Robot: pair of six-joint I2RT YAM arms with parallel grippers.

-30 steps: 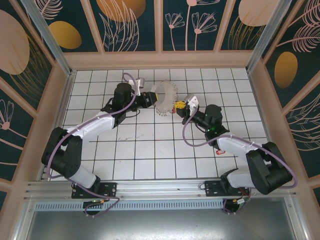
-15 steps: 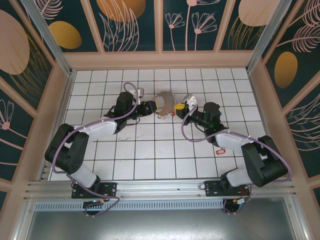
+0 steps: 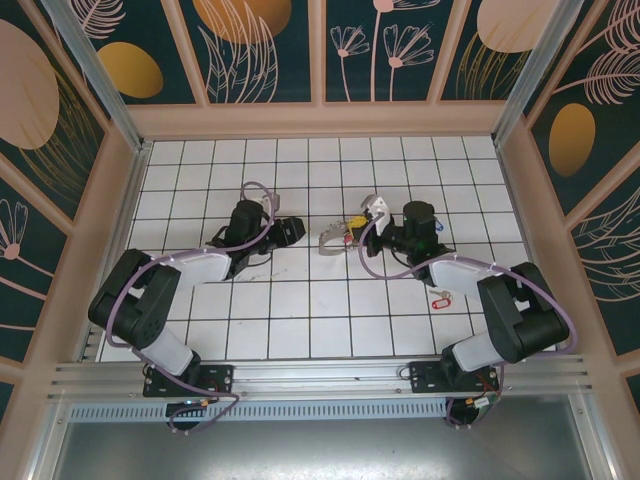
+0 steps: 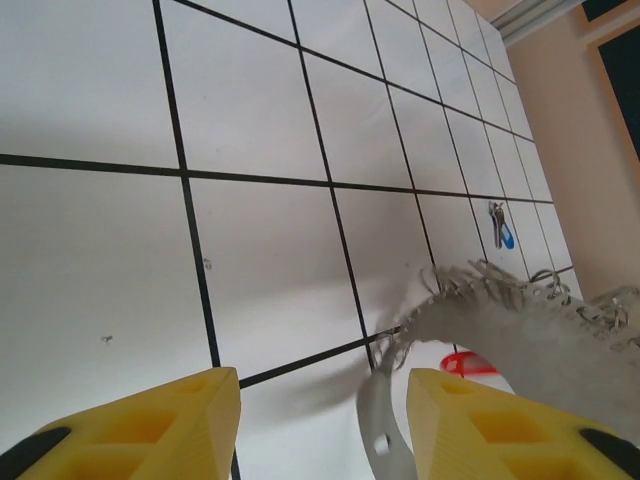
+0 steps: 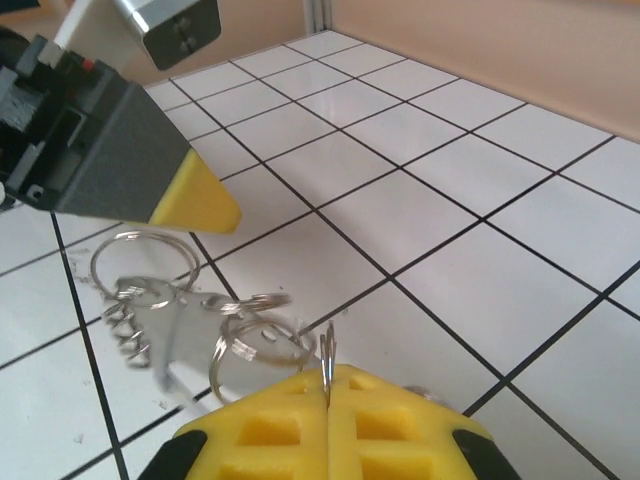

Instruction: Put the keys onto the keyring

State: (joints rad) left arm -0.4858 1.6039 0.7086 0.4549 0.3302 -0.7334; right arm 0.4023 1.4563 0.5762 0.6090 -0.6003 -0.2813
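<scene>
I read this as the setup step: the keyring (image 3: 333, 241) is held steady and no key is in hand yet. In the overhead view it hangs in the air just above centre, between the two arms' tips.

My right gripper (image 5: 328, 388) is closed tight. At the bottom of its wrist view one thin wire loop (image 5: 327, 360) of the keyring's fringe stands pinched in the seam between the yellow fingers (image 5: 270, 425). The rest of the hoop hangs in the air at lower left.

The left gripper (image 4: 322, 400) stands roughly half open and grips nothing. In its own view the keyring curls in from the lower right, blurred, one grey end in the gap close by the right-hand finger — touching or not, I can't tell.

A key with a blue tag (image 4: 500, 228) lies at the right of that view, beyond the hoop. A key with a red tag (image 3: 437, 298) sits lower right of centre overhead.

Next, I judge, the left gripper must fetch a key — a low, fine pinch off the tile — while the right holds its loop.
</scene>
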